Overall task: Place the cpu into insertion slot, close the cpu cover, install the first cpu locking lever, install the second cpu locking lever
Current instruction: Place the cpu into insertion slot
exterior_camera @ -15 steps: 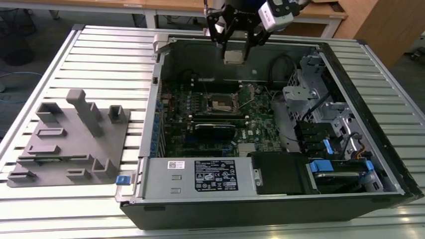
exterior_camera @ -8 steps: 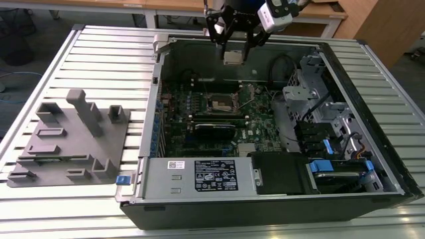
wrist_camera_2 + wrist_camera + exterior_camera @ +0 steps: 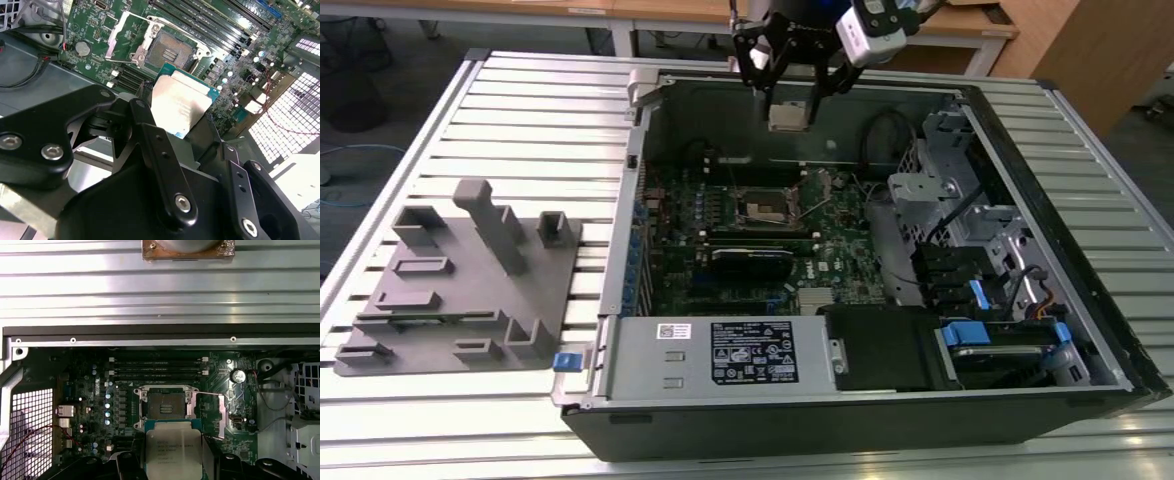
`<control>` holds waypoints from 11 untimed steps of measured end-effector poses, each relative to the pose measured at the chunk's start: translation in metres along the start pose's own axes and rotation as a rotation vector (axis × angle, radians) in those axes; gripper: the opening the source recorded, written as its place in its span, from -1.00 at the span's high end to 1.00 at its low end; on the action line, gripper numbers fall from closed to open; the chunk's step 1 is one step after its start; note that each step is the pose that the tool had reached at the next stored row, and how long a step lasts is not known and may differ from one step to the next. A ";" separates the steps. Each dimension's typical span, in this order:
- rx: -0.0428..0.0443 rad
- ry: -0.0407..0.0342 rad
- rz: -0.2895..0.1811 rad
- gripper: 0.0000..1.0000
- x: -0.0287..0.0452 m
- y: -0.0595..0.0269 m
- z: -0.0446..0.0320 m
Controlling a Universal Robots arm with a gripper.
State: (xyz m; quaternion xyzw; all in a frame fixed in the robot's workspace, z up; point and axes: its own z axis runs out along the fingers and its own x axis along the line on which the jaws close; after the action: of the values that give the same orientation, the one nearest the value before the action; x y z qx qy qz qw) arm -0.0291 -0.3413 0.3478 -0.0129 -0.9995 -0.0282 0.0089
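Note:
My gripper (image 3: 790, 108) hangs over the back of the open computer case, shut on the cpu (image 3: 787, 120), a flat silver-grey square. In both wrist views the cpu (image 3: 180, 102) (image 3: 174, 452) sits between the black fingers (image 3: 150, 140) with its metal face showing. The insertion slot (image 3: 765, 208) (image 3: 170, 50) (image 3: 165, 407) lies open on the green motherboard (image 3: 841, 215), its dark pin field bare, below and apart from the cpu. The cpu cover (image 3: 120, 35) (image 3: 221, 415) stands flipped up beside the slot. A thin lever (image 3: 210, 394) juts out at the slot's side.
The case's walls (image 3: 634, 200) ring the motherboard. A black card (image 3: 750, 262) lies in front of the slot, a silver power supply (image 3: 720, 350) at the front, and drive bays and cables (image 3: 987, 250) on the exterior view's right. A grey fixture (image 3: 467, 280) rests on the slatted table.

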 end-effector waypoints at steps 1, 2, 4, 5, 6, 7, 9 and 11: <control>0.0001 0.0000 0.000 -0.08 0.0001 0.0000 0.0002; 0.0004 0.0000 0.000 -0.08 0.0002 0.0000 0.0003; 0.0008 0.0000 0.000 -0.08 0.0005 0.0000 0.0006; 0.0017 0.0000 0.000 -0.08 0.0009 -0.0001 0.0011; 0.0025 -0.0001 0.000 -0.08 0.0015 -0.0001 0.0017; 0.0026 -0.0001 0.000 -0.08 0.0016 -0.0001 0.0018; 0.0026 -0.0001 0.000 -0.08 0.0018 -0.0002 0.0021; 0.0027 -0.0001 0.000 -0.08 0.0020 -0.0002 0.0026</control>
State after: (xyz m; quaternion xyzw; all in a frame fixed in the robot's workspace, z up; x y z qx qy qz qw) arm -0.0312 -0.3413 0.3453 -0.0130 -0.9995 -0.0268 0.0089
